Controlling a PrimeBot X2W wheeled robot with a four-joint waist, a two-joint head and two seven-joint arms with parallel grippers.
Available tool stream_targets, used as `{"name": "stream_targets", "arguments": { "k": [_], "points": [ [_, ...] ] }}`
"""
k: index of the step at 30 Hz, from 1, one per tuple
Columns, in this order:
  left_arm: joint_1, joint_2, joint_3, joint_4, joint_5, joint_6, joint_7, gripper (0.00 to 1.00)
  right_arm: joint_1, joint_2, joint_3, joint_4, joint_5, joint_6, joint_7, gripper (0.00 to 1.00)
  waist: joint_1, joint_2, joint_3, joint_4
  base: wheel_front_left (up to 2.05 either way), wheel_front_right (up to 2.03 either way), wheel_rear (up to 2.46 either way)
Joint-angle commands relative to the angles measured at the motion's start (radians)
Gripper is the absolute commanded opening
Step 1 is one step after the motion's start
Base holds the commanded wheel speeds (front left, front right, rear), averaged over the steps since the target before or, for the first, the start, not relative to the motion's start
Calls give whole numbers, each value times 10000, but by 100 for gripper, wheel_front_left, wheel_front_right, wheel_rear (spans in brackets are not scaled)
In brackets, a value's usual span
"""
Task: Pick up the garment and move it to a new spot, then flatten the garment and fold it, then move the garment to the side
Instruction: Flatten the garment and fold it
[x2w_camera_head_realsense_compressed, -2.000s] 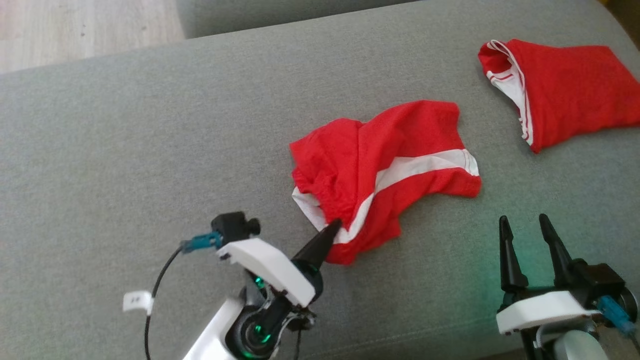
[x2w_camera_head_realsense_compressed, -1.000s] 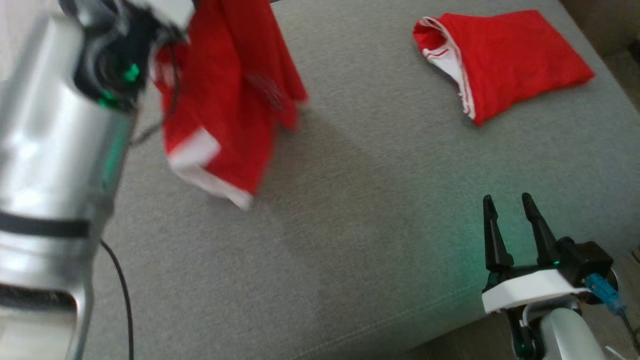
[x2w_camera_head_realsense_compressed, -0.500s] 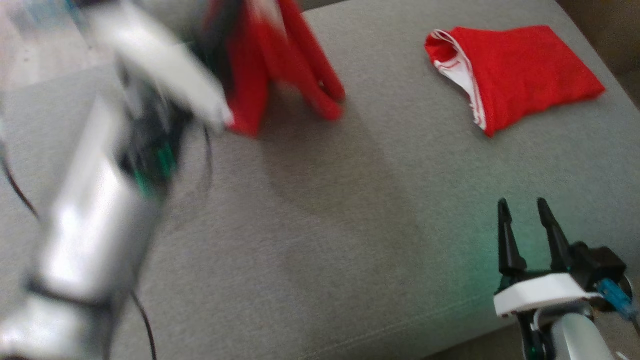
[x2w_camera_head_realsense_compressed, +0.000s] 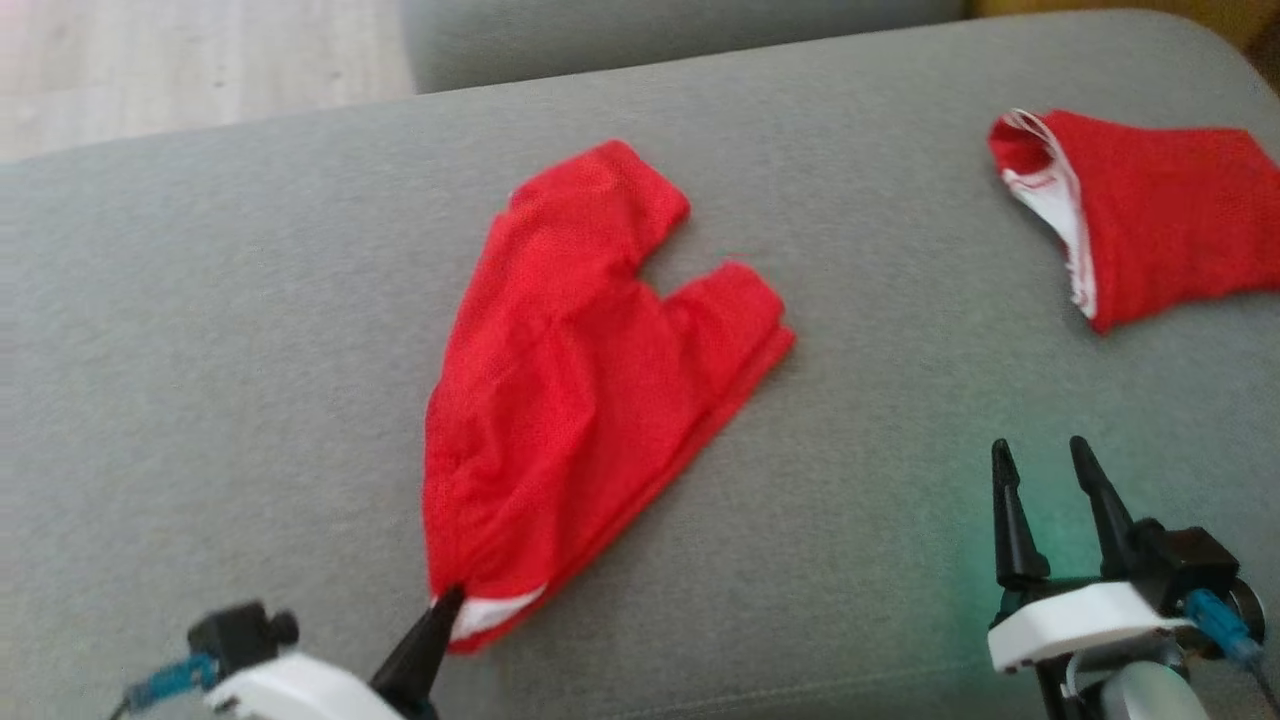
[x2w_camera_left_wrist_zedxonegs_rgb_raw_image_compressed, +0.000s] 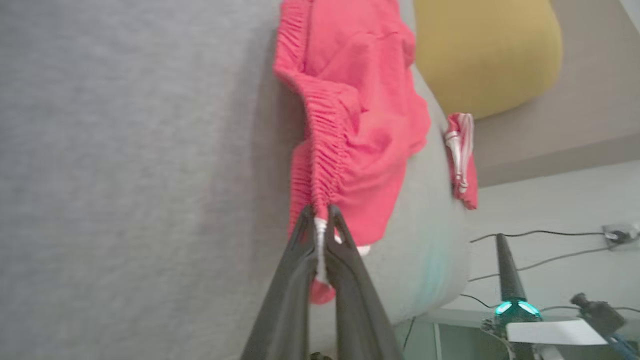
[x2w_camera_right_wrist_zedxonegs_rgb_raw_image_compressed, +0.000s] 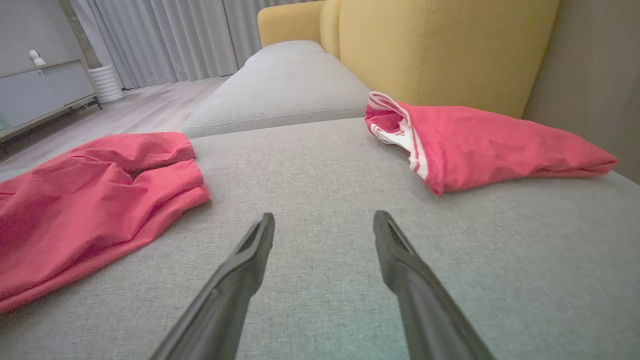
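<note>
Grey sofa cushion (x2w_camera_head_realsense_compressed: 250, 350) serves as the work surface, with wooden floor (x2w_camera_head_realsense_compressed: 180, 70) beyond its far left edge and a yellow backrest (x2w_camera_right_wrist_zedxonegs_rgb_raw_image_compressed: 440, 45) at the far right. I find the red shorts (x2w_camera_head_realsense_compressed: 570, 400) lying on the cushion around its middle, somewhat left of centre. They are spread fairly flat but creased, with both leg ends pointing to the far right and the waist end nearest the robot. A white patch shows at the near corner. The left gripper (x2w_camera_left_wrist_zedxonegs_rgb_raw_image_compressed: 320, 215) is clamped on that near corner. In the left wrist view the gathered waistband (x2w_camera_left_wrist_zedxonegs_rgb_raw_image_compressed: 320, 150) runs straight down into the closed fingers, and a strip of white fabric is pinched between them. I cannot tell whether the corner is lifted off the cushion or resting on it. The right gripper (x2w_camera_head_realsense_compressed: 1039, 445) sits over the near right part of the cushion with its two dark fingers (x2w_camera_right_wrist_zedxonegs_rgb_raw_image_compressed: 240, 280) spread wide and nothing between them. It is well apart from the shorts. I cannot tell whether its tips touch the fabric of the cushion. A second red garment (x2w_camera_head_realsense_compressed: 1170, 230) with white trim lies folded at the far right of the cushion, well apart from the shorts and from both grippers.
</note>
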Motion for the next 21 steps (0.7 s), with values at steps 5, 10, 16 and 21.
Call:
{"name": "stream_targets", "arguments": {
  "k": [5,10,16,21],
  "points": [
    [-345,120,396,729,598,95,-725,100,9,-74,386,-127,-224,-7,-109,100,0,0,-294,578,0,0,0],
    [-621,582,372,1372,1829,1177,-1140,100,66,-74,526,-43,-288,-7,-109,100,0,0,-517,623,0,0,0],
    [-1551,717,24,802,3292,1753,-1796,100,180,-74,736,-80,-277,-7,-109,100,0,0,-545,463,0,0,0],
    [-3506,-233,-1348,870,4312,1251,-1369,100,-106,-74,875,-250,-228,-7,-109,100,0,0,16,171,0,0,0]
  ]
}}
